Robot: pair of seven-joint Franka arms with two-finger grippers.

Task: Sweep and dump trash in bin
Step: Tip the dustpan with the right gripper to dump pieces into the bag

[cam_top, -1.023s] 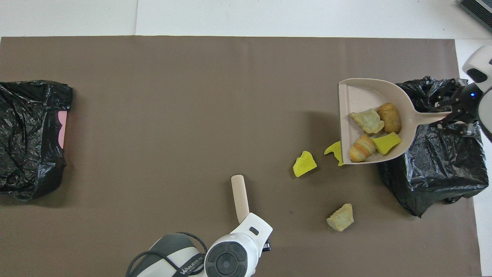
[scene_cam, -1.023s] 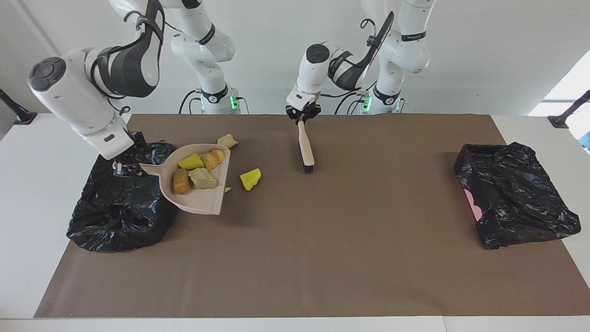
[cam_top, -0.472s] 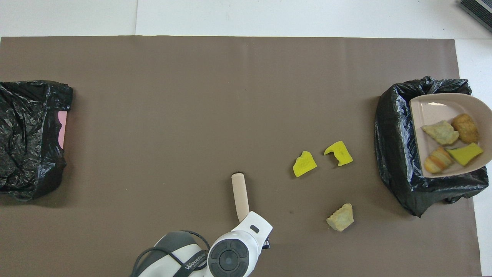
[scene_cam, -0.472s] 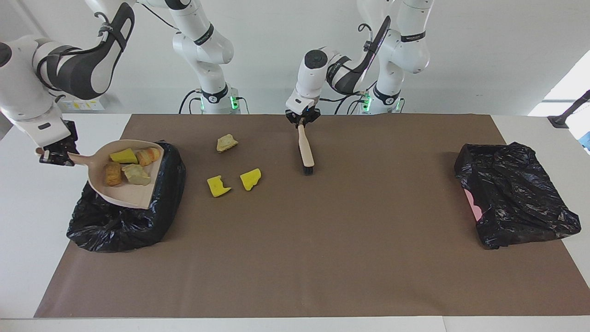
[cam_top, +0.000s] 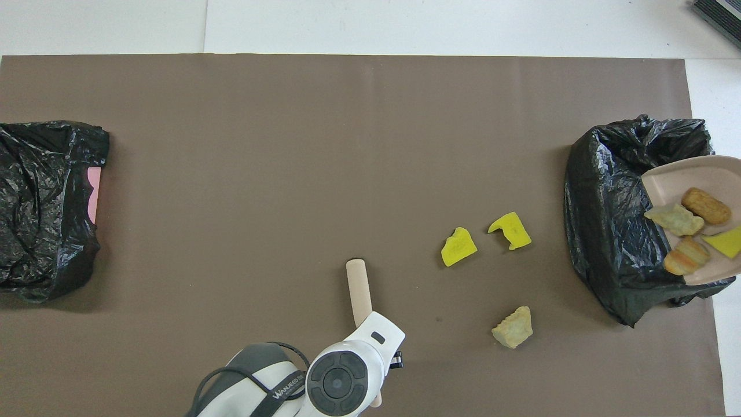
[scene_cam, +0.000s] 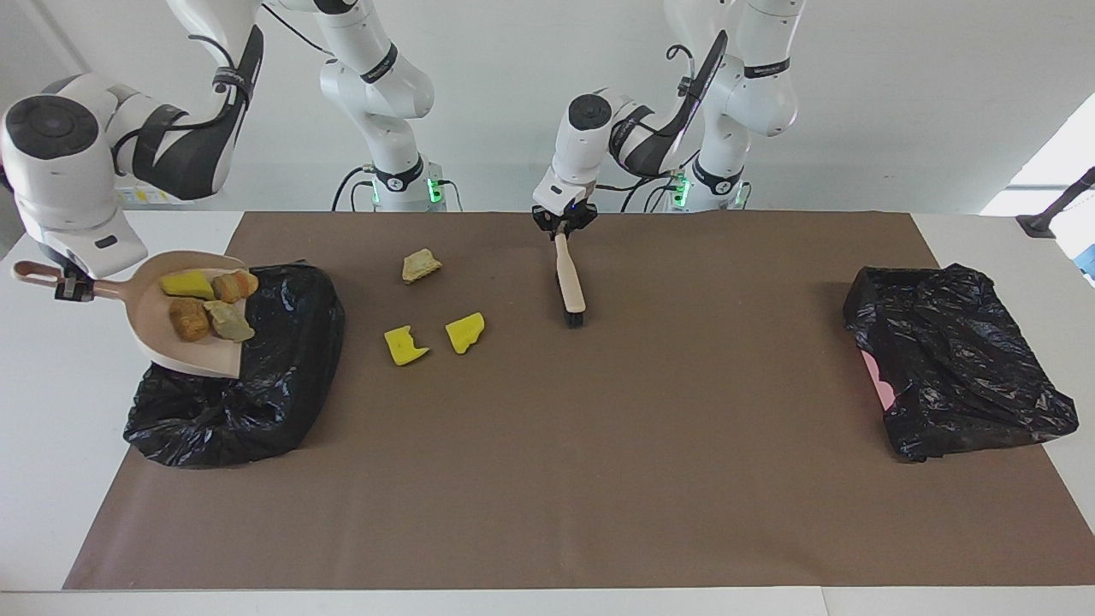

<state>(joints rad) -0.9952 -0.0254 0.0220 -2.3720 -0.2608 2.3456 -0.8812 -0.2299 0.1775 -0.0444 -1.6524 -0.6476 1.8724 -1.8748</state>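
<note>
I had carried the dustpan (scene_cam: 184, 329), gripped in my right gripper (scene_cam: 73, 287), with four scraps (scene_cam: 205, 304) over the bin (scene_cam: 274, 376); three scraps (scene_cam: 432, 321) lay on open mat (scene_cam: 599, 445); my left gripper (scene_cam: 563, 224) held the brush (scene_cam: 569, 282).

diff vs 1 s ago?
The right gripper carried the already raised dustpan with four scraps over the black bin at the right arm's end. One yellow scrap it had partly covered now lies bare. The left gripper, the brush and the other two loose scraps stayed put.
</note>
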